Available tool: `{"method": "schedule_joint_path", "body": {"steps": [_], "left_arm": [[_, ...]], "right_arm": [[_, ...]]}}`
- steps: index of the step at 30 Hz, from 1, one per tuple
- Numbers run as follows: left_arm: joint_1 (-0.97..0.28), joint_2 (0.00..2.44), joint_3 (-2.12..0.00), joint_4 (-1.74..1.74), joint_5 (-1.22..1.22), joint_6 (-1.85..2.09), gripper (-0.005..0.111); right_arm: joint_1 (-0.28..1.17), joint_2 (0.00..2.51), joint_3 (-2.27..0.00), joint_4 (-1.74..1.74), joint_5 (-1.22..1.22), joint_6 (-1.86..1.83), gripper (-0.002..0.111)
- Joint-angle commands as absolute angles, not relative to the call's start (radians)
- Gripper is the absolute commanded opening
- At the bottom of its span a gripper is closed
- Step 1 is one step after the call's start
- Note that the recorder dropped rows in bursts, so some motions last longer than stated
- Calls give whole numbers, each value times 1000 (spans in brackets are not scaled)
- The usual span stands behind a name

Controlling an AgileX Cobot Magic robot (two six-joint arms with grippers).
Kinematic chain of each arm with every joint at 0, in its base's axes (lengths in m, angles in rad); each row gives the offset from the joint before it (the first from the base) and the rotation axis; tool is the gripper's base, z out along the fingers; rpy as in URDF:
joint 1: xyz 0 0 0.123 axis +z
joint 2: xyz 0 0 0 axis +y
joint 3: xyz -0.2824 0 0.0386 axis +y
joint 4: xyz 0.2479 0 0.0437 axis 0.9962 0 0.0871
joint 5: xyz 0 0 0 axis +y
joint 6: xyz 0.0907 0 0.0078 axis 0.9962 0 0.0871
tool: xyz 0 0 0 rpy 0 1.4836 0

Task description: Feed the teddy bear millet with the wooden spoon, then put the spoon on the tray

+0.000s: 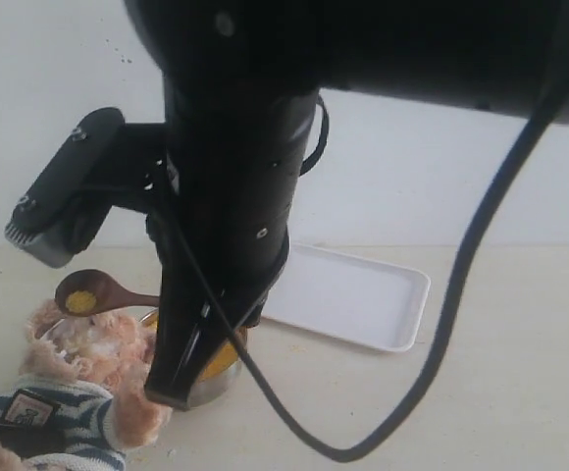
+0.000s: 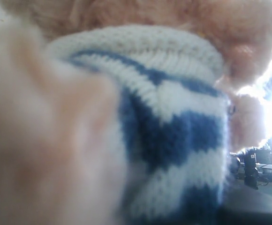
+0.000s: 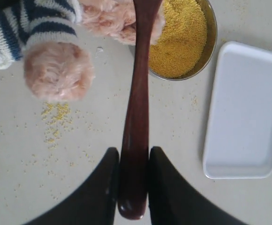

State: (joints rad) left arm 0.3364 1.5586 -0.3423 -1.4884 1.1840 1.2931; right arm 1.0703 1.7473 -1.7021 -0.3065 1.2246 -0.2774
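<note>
Your exterior view is mostly filled by the right arm point(image 1: 235, 177), which hangs black across the middle and hides its own grip. What that view does give you is the working end of the wooden spoon point(image 1: 93, 294): its oval bowl carries a small dab of millet point(image 1: 80, 300) and sits right at the top of the teddy bear point(image 1: 83, 358)'s head. You cannot tell whether it touches the fur. The bear is at the lower left with its striped shirt toward the camera, and the metal bowl point(image 1: 216, 381) is just beside its head.

The right wrist view cuts off the spoon's bowl but shows what the other view hides. The right claw point(image 3: 133, 154) is pinching the spoon point(image 3: 138, 103) near the end of its handle, one finger on each side. The handle runs straight out over the bear's fuzzy head point(image 3: 58, 70) and the rim of the metal bowl point(image 3: 212, 42), which is heaped with yellow grain point(image 3: 180, 37). Here you see loose grains point(image 3: 54, 117) scattered on the tabletop point(image 3: 173, 140) by the paw, and the tray point(image 3: 241, 112) lying flat near the bowl but apart from it.

The left wrist view is filled with blurred tan fur and the blue-and-white knit shirt point(image 2: 173, 122), pressed close to the lens. The exterior view shows a bit of the left claw against the bear's shirt, but you cannot tell how it stands.
</note>
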Motion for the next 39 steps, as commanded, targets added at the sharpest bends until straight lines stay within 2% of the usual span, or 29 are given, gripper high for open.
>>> {"method": "schedule_joint_path", "body": {"steps": [1, 21, 29, 39], "left_arm": [[338, 1551, -339, -1503, 1221, 1303, 4], [338, 1551, -339, -1503, 1221, 1303, 4], [338, 1551, -339, -1501, 1221, 1303, 4], [338, 1551, -334, -1490, 1221, 1303, 4]], "right_arm": [[1116, 1767, -1698, -360, 1202, -274, 0], [1140, 1819, -1696, -526, 1187, -216, 0], [1220, 1826, -1696, -700, 1195, -187, 0], [1227, 1826, -1696, -739, 1221, -173, 0]]}}
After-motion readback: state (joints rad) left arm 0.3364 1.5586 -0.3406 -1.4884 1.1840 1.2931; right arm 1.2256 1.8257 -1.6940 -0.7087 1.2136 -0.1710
